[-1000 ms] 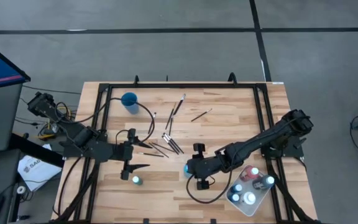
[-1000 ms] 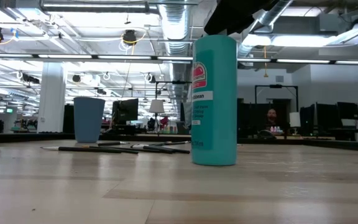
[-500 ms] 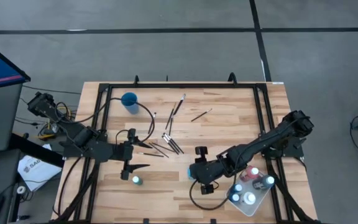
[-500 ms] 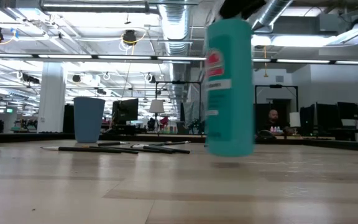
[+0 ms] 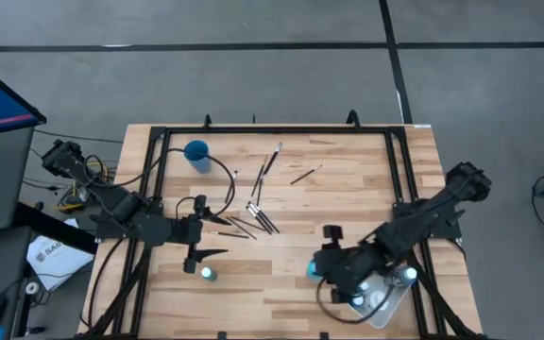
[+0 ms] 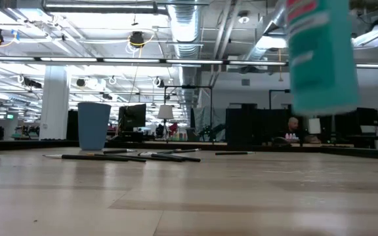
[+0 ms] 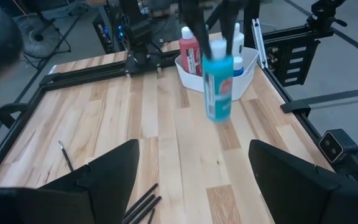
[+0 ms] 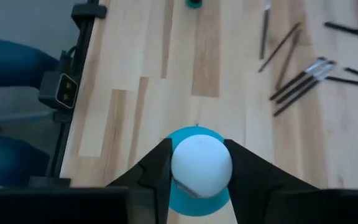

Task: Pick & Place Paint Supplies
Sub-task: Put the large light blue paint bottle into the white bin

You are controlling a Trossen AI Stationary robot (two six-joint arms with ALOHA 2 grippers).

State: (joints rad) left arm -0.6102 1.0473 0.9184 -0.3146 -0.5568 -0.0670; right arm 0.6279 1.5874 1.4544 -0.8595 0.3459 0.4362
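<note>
My right gripper (image 5: 322,269) is shut on a teal paint bottle (image 6: 320,56) with a white cap and carries it above the wood table, just left of the white tray (image 5: 388,307). The tray holds a red bottle (image 7: 189,51) and other capped bottles. A second teal bottle (image 5: 208,274) stands on its base near the front, beside my left gripper (image 5: 217,236), which is open with nothing between its fingers. Several dark-handled brushes (image 5: 256,215) lie flat at the table's middle, and more lie farther back (image 5: 270,162). My right gripper pinches the teal bottle at its top between the two fingers (image 8: 157,174), one on each side of the white cap (image 8: 182,163). The fingers come from above, slanting down. The bottle hangs below them, slightly tilted and lifted clear of the table.
A blue cup (image 5: 197,152) stands at the far left of the table. A black frame rail (image 5: 397,179) runs round the board. Bare wood (image 5: 338,208) lies between the brushes and the tray.
My right gripper has lifted the teal bottle off the table and carried it up and toward the table's right and near edges, close to the tray. The bottle has tilted slightly in the hold. My left arm has kept still.
</note>
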